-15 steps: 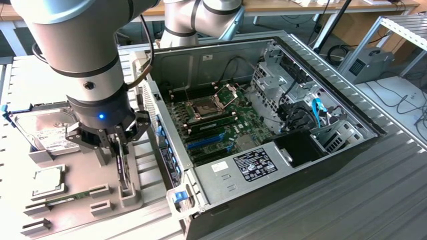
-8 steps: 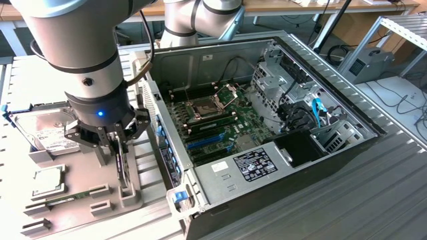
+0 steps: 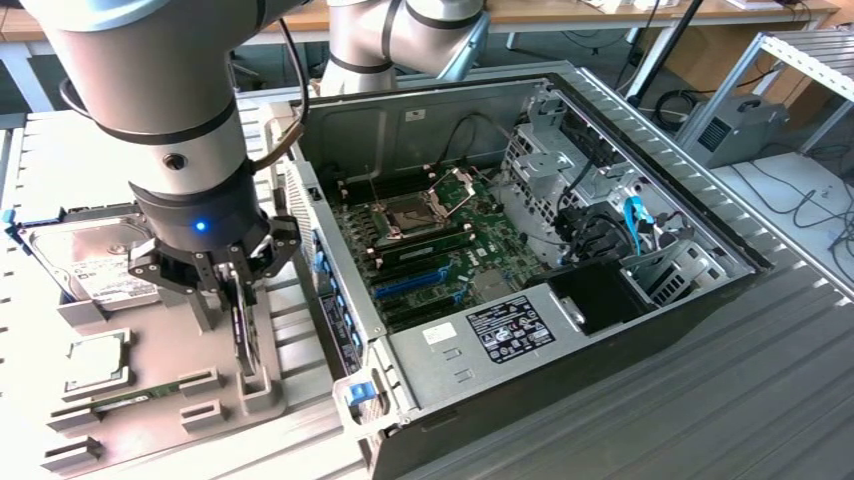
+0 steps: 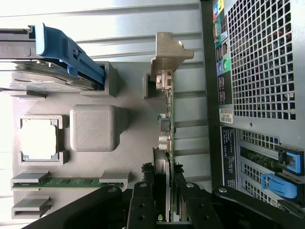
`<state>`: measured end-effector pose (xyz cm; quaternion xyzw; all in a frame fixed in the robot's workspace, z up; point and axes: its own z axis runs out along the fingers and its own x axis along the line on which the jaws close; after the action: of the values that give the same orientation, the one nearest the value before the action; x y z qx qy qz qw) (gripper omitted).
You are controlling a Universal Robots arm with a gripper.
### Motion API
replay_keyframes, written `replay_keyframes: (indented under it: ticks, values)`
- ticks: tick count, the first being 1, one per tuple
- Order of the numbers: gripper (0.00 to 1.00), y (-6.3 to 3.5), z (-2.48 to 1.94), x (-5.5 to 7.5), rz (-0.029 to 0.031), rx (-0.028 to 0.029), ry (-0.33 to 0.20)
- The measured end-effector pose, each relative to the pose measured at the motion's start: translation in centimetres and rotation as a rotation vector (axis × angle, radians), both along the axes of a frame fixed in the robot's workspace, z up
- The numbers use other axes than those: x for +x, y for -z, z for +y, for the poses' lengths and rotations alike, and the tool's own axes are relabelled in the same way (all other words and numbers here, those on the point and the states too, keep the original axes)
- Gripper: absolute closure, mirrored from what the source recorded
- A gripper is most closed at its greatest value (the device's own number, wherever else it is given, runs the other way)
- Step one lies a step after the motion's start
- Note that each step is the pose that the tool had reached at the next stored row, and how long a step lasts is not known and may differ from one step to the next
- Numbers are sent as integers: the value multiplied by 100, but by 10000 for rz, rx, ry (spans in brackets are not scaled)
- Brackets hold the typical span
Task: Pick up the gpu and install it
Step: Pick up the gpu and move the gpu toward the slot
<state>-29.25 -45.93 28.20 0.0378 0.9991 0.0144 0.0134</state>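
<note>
- Exterior view: the arm's gripper (image 3: 238, 300) stands over a gray holder tray (image 3: 154, 335), its jaws clamped on the upper edge of the gpu (image 3: 246, 345). The card stands on edge in its slot, just beside the open computer case (image 3: 667, 180), on the exterior view's left of it
- A hard drive (image 3: 87, 265) lies in the tray on the far side of the gripper from the case
- Wrist view: black fingers (image 4: 143, 200) press both faces of the edge-on gpu (image 4: 167, 119), whose silver bracket (image 4: 169, 52) is at the end away from the gripper. The card sits between the computer case (image 4: 257, 57) on one side and a processor (image 4: 39, 138) and memory stick (image 4: 71, 182) on the other
</note>
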Motion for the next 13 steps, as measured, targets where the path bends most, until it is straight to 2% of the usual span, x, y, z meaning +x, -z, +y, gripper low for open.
replay_keyframes:
  ticks: [10,13]
  values:
    - [74,-23,0,0,0,0,0]
    - [74,-59,0,0,1,-1,0]
